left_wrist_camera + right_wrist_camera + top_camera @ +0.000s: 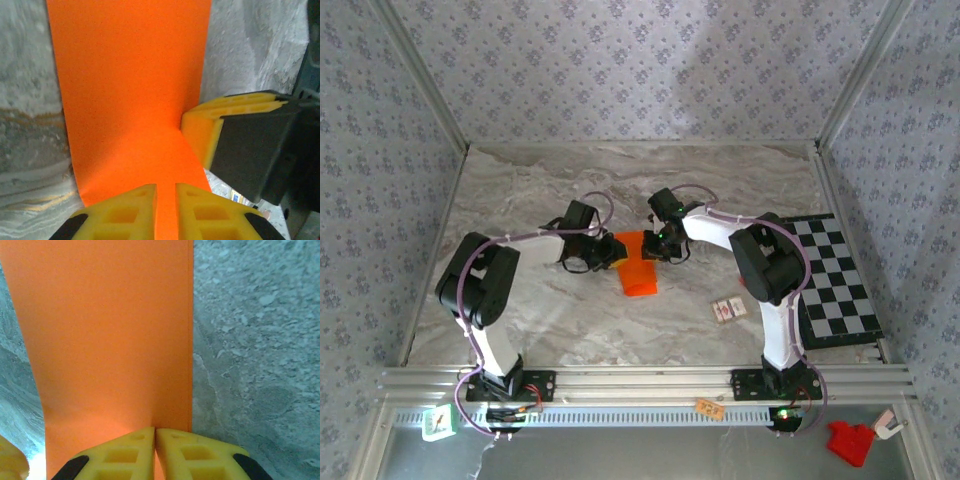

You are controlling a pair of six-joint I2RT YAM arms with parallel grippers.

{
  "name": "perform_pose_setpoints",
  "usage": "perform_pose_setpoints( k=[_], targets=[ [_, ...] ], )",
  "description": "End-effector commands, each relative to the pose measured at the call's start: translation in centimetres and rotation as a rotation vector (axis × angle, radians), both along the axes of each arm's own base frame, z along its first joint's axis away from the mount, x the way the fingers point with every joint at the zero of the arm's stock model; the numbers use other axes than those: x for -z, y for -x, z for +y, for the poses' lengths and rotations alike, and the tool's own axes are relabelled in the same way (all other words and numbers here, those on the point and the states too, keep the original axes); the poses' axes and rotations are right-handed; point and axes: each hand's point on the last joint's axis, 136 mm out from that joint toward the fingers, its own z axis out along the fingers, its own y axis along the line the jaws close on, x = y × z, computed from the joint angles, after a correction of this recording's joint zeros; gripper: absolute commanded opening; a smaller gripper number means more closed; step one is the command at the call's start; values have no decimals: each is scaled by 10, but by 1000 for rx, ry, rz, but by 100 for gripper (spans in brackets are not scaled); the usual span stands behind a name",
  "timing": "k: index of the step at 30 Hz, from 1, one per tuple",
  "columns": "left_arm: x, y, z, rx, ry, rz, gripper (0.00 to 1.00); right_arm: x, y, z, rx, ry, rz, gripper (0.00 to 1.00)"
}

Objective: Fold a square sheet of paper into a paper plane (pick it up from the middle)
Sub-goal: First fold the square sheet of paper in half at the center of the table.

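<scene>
Paper status: the square sheet of paper (638,266) is sitting mid-table on the marbled tabletop (540,190), between the two arms. From above it is reading as a longish orange strip rather than a full square. Its far end is lying just beyond where the grippers meet, and its near end is lying on the table, pointing toward the arm bases.

The left gripper (165,194) is working at the strip's left side. Its yellow fingers (125,212) are nearly together, with a thin band of orange running between them, so it is not pinching the paper. The sheet is stretching flat away from the fingers across most of the left wrist view.

The right gripper (155,432) is sitting on the opposite side. Its fingertips are pressing together near the paper's edge, clamping it, with the sheet's right border running to the right of them. A slightly darker line is showing along that border; I cannot tell if it is a second layer. In the left wrist view one right finger (200,130) is sitting just beside the paper's edge, close to the left fingers.

Elsewhere, the checkered board (835,280) is lying at the table's right side, well apart from the paper. Two small cards (728,310) are lying between the paper and the board. A red block (850,442) is sitting on the front ledge, off the table.
</scene>
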Motion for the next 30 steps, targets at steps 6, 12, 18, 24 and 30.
perform_pose_setpoints(
  k=[6, 12, 18, 24, 30],
  targets=[
    [-10, 8, -29, 10, 91, 1, 17, 97, 49, -86, 90, 381, 190, 15],
    [3, 15, -30, 25, 61, 51, 17, 97, 48, -85, 105, 369, 191, 15],
    [14, 22, -29, 49, 33, 91, 16, 97, 48, -85, 104, 365, 191, 15],
    [30, 26, -21, 58, -29, 110, 16, 98, 49, -86, 106, 366, 195, 15],
    [46, 35, -7, 43, -63, 131, 16, 100, 51, -88, 105, 375, 200, 15]
  ],
)
